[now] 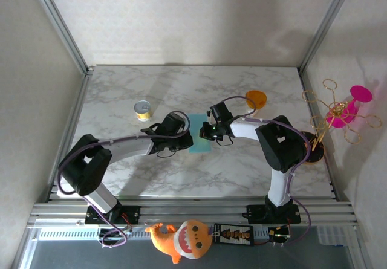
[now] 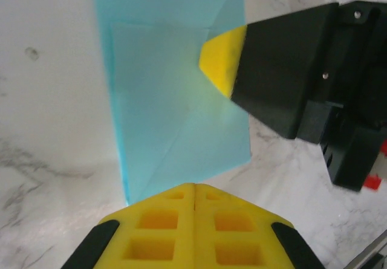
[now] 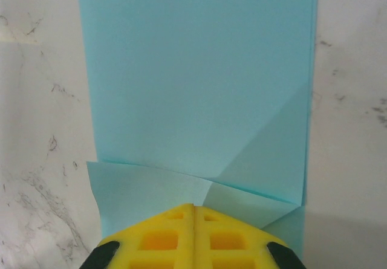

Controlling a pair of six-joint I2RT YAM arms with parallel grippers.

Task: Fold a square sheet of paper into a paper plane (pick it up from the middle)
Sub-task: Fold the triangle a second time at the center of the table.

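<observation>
Square sheet of paper (image 1: pixel 198 144) lies mid-table, partly folded. Left gripper (image 2: pixel 195 196) and right gripper (image 3: pixel 195 214) are both closed, tips at its edges. I'd press down and drag slowly so the crease runs straight.

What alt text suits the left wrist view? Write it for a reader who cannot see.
A teal paper with folded layers and diagonal creases lies flat on a marble table. The left gripper, jaws shut, sits at the paper's near edge, and the right gripper reaches in from the upper right, its yellow tip over the paper.
</observation>
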